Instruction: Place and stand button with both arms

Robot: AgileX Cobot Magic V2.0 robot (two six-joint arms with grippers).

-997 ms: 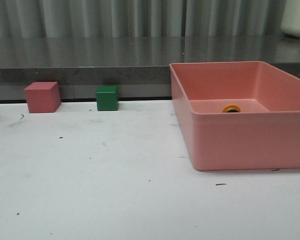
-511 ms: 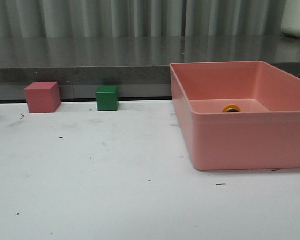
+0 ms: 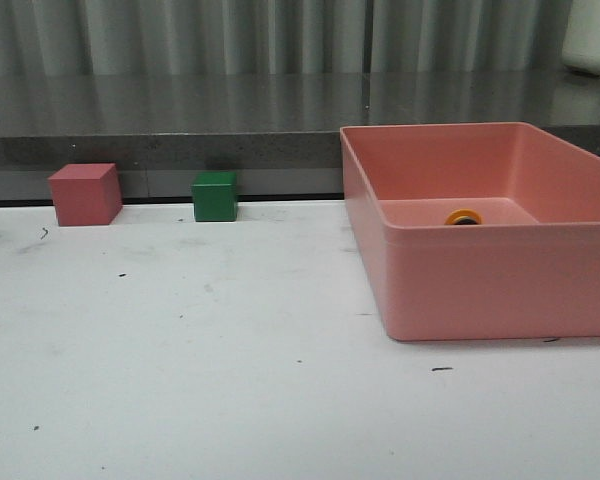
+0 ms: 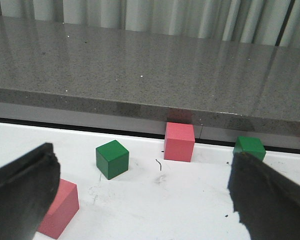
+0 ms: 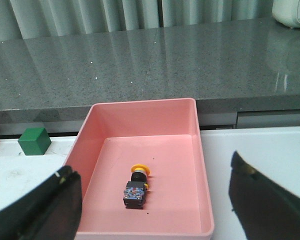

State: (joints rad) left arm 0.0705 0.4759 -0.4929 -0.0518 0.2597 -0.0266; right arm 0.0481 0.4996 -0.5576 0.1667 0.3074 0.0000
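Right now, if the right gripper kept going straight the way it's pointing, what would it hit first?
Probably the pink bin: the open right gripper points into it, with the button lying on its side roughly centred ahead. Depth is unclear.

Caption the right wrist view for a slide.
Open right gripper above the pink bin; button lying on its side inside.

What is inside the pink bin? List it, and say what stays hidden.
The pink bin holds only the button, lying on its side on the floor, yellow cap toward the far wall. In the front view the near wall hides all but the cap.
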